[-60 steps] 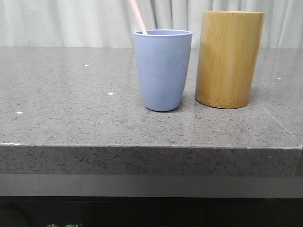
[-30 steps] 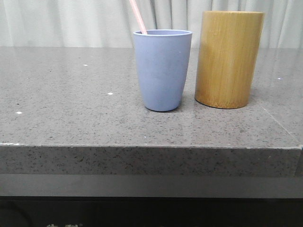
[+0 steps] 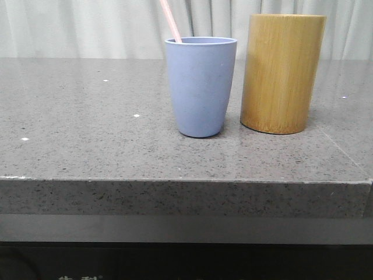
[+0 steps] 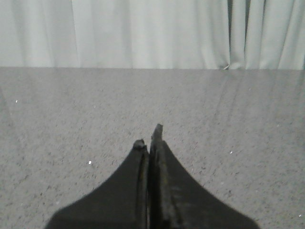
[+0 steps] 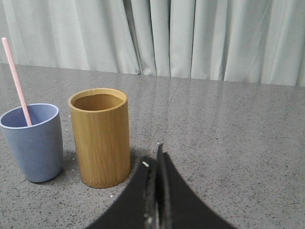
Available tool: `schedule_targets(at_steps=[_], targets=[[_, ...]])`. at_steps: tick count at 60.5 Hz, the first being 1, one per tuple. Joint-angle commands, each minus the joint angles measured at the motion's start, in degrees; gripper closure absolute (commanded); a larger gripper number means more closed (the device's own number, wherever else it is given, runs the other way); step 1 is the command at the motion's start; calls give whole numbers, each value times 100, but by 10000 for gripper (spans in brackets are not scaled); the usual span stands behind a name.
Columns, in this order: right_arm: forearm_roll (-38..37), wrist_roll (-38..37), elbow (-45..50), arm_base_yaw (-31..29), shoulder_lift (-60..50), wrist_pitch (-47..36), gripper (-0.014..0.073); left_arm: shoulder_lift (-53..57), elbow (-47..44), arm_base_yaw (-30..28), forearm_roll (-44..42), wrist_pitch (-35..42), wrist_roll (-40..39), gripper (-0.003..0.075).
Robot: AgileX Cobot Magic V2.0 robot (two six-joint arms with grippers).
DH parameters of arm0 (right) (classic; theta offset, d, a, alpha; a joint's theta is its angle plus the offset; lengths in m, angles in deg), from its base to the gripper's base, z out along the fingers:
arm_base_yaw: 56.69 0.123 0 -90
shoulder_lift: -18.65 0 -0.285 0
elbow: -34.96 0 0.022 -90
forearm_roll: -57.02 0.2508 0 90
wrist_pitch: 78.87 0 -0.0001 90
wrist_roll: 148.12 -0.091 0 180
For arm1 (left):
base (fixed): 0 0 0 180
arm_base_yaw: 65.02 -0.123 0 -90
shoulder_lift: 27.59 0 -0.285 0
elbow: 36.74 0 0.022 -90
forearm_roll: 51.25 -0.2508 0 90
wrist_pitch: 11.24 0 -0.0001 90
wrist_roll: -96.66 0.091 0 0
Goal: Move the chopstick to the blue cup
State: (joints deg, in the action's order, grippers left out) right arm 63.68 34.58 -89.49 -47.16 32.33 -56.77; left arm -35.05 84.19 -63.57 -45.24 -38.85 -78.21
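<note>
Reading both wrist cams: left gripper [image 4: 148,136] clenched, fingers pressed together with nothing between them, over bare grey speckled worktop [image 4: 71,109]. Right gripper [image 5: 153,155] likewise clenched and holding nothing, apart from both cups.

On my front cam, the chopstick [image 3: 170,20] sits inside the blue cup [image 3: 201,87], leaning toward 11 o'clock against the rim and running out of the top of the picture. Right wrist cam confirms: chopstick [image 5: 16,81] stands in the blue cup [image 5: 32,143], tip well above the rim.

Bamboo cylinder [image 3: 282,73] stands upright just beside the blue cup at its 3 o'clock on the front cam, narrow gap between them, not touching as far as I can see. Right wrist cam looks into its open top [image 5: 100,136]. Pale curtain [image 3: 87,26] behind the worktop [image 3: 87,134].
</note>
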Motion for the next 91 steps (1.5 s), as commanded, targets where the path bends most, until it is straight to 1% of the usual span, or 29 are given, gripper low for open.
schedule_targets(at_steps=[1, 7, 15, 26, 29, 33, 91], targets=[[15, 39, -138, -38, 71, -483, 680, 141, -137, -56, 41, 626, -75, 739], [15, 39, -138, -38, 71, -483, 680, 141, -472, -56, 41, 898, -75, 739], [15, 39, -138, -38, 71, -483, 680, 141, -1104, -56, 41, 1466, -75, 739], [15, 39, -138, -38, 71, -483, 680, 141, -1886, -56, 51, 2531, -75, 739], [15, 39, -138, -38, 71, -483, 680, 141, -1855, -56, 51, 2385, -75, 739], [15, 39, -138, -38, 71, -483, 680, 141, -1867, -56, 51, 2503, -75, 739], [15, 39, -138, -38, 71, -483, 680, 129, -1867, -56, 51, 2490, -75, 739]])
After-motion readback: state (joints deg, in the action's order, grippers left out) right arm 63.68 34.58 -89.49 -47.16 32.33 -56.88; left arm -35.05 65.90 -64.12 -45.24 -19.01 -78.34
